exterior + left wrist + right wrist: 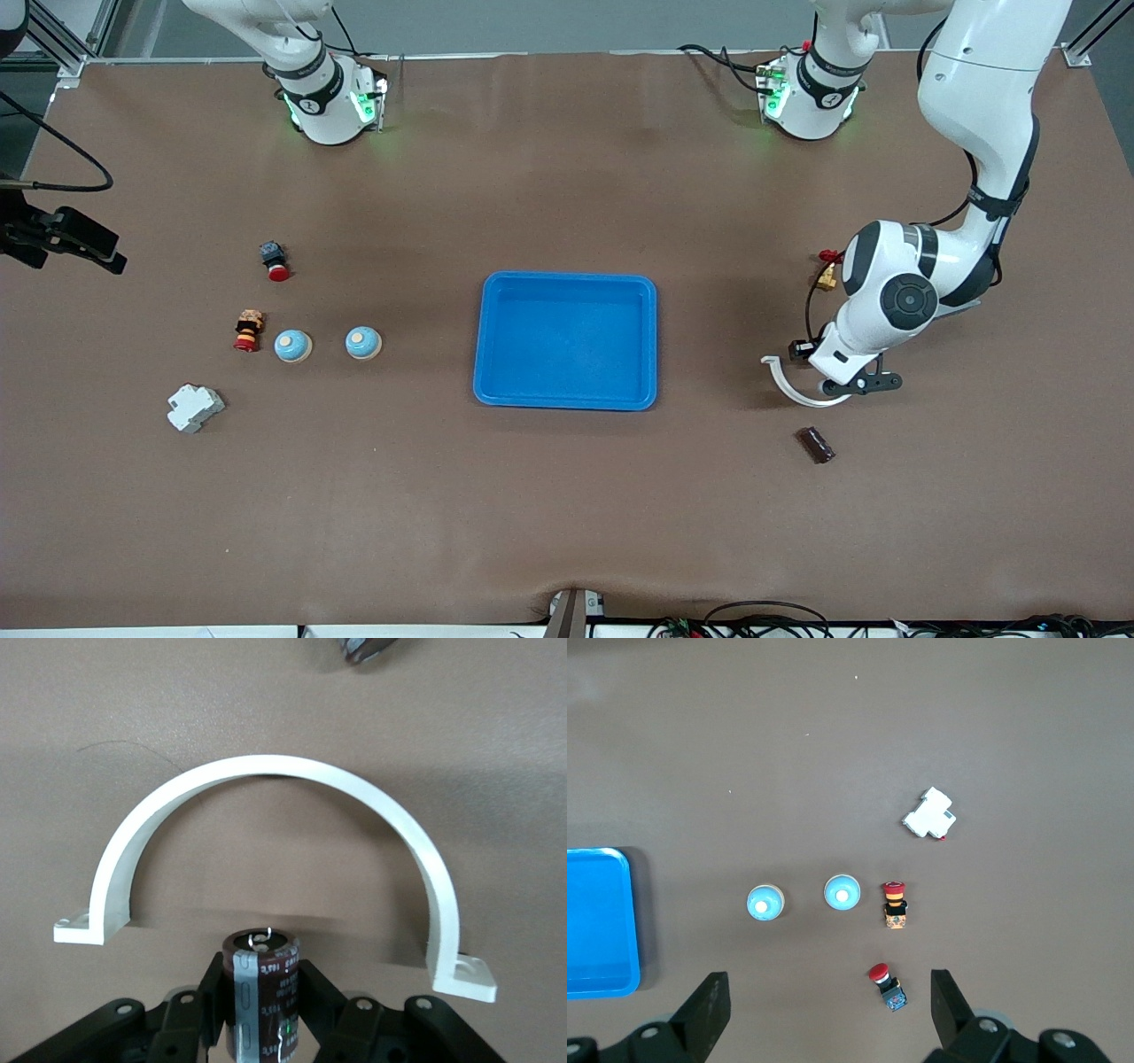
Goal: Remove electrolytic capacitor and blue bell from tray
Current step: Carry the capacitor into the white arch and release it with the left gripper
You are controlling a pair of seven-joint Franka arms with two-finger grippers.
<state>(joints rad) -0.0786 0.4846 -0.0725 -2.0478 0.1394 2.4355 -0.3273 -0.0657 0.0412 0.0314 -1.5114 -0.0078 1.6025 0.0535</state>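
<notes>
**Left gripper holding a capacitor beside the white clamp**

Here the left gripper (pixel 263 1010) is clamping a capacitor (pixel 262 992) just above the table, its end sitting within the white clamp (pixel 266 780) arch. The blue tray (pixel 567 340) is lying well apart. The right gripper (pixel 830 1010) is waiting high, fingers spread, over two bells (pixel 803 897).

**Brown surface and what lies on it**

The surface (pixel 567 177) carries a blue tray (pixel 567 400) at its middle. Toward the right arm's end lie two blue bells (pixel 292 346), two red-capped buttons (pixel 248 330) and a white block (pixel 194 408). Toward the left arm's end lie a white curved clamp (pixel 791 387) and a dark cylinder (pixel 816 444).
</notes>
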